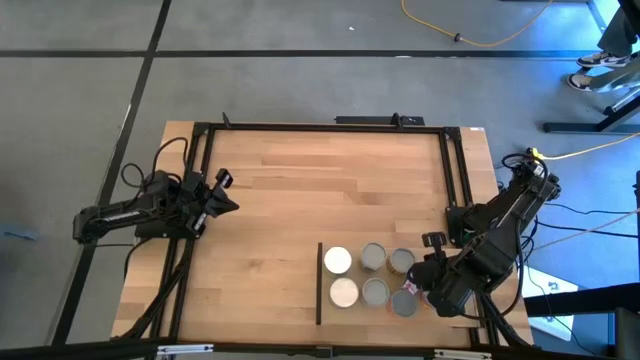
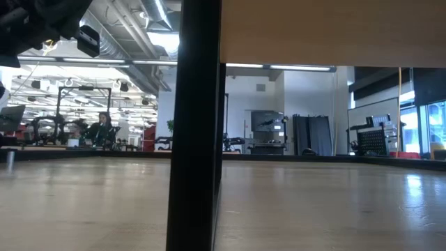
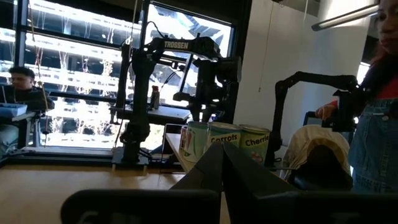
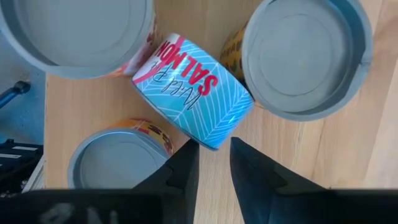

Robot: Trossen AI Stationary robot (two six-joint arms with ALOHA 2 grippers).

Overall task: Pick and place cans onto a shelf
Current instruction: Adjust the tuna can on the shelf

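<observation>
Right hand (image 4: 208, 155), fingers slightly spread, empty over the tipped salmon can (image 4: 191, 90); it may roll into neighbours at five o'clock.

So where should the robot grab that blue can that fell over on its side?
The tipped blue salmon can lies on its side between upright grey-topped cans. Probably best to come straight down from above, where the right tool hangs, and pinch its two flat round ends, since the curved wall could roll and neighbours crowd its sides.

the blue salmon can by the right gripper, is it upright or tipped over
Tipped over. In the right wrist view the blue salmon can shows its labelled side, while the cans around it, like one grey-topped can, show round tops.
</observation>
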